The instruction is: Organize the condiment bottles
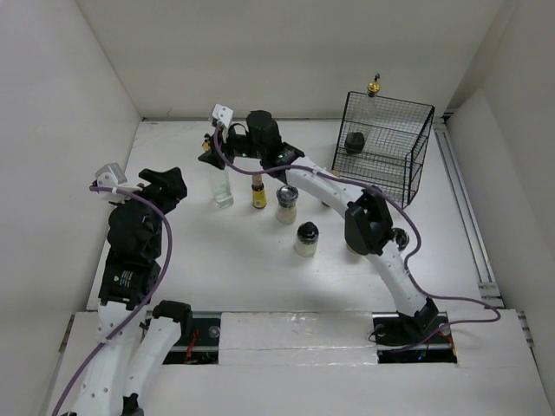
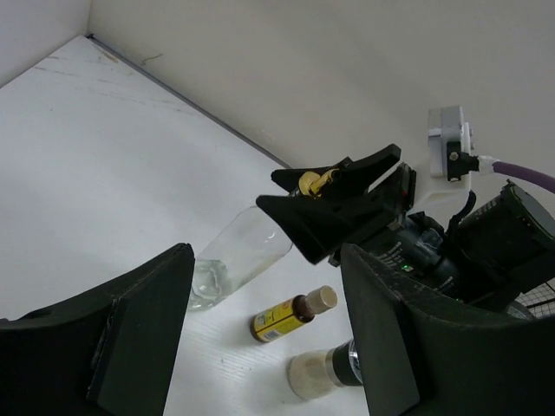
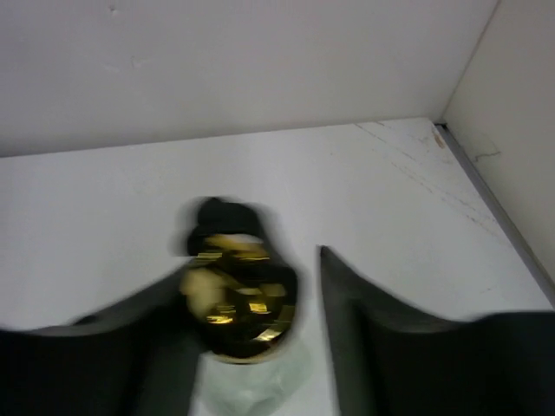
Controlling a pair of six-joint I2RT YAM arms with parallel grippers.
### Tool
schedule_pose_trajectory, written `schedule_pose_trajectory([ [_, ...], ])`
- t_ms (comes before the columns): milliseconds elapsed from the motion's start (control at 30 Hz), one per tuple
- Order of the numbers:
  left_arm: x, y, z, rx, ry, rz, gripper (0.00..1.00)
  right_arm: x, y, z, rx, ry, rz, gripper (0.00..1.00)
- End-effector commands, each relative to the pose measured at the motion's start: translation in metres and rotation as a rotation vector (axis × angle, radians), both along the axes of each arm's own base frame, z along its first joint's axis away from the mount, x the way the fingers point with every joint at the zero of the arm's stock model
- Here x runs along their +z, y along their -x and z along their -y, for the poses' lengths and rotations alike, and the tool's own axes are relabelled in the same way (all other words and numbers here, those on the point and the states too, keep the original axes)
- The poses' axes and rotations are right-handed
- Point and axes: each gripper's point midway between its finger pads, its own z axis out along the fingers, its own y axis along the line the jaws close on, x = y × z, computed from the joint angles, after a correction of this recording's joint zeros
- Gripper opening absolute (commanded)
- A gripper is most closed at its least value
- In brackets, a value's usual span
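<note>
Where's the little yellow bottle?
In the top view, the small yellow bottle stands left of centre, between the tall clear bottle and a shaker jar.

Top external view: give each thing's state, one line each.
left gripper: open, empty
right gripper: open around the pourer
tall bottle: upright
second tall bottle: upright, at far corner of wire basket
yellow bottle: upright, capped
far shaker jar: upright, lidded
near shaker jar: upright, lidded
basket jar: lidded

A black wire basket [image 1: 408,130] stands at the white table's [image 1: 199,260] far right.
</note>
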Motion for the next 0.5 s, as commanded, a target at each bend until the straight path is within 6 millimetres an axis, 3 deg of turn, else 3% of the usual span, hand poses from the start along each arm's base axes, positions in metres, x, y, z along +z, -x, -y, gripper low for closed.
schedule_pose_trajectory([
  [0,0.018,0.002,0.002,-0.017,-0.004,0.06,0.64,0.052,-0.001,-0.009,-0.033,-0.155,0.03,0.45],
  [133,0.018,0.002,0.002,-0.017,-0.004,0.06,0.64,0.073,0.003,-0.007,-0.034,-0.238,0.025,0.12],
  [167,0.021,0.004,0.002,-0.017,-0.002,0.07,0.64,0.085,0.004,-0.005,-0.039,-0.268,0.031,0.09],
  [300,0.018,0.002,0.002,-0.017,-0.004,0.06,0.64,0.187,0.027,0.021,-0.028,-0.483,0.137,0.03],
  [333,0.018,0.002,0.002,-0.017,-0.004,0.06,0.63,0.228,0.04,0.035,-0.023,-0.55,0.168,0.03],
  [433,0.021,0.004,0.0,-0.008,-0.002,0.069,0.63,0.286,0.055,0.064,-0.038,-0.64,0.235,0.01],
  [467,0.021,0.004,0.0,-0.008,-0.002,0.069,0.63,0.317,0.065,0.086,-0.049,-0.685,0.261,0.0],
])
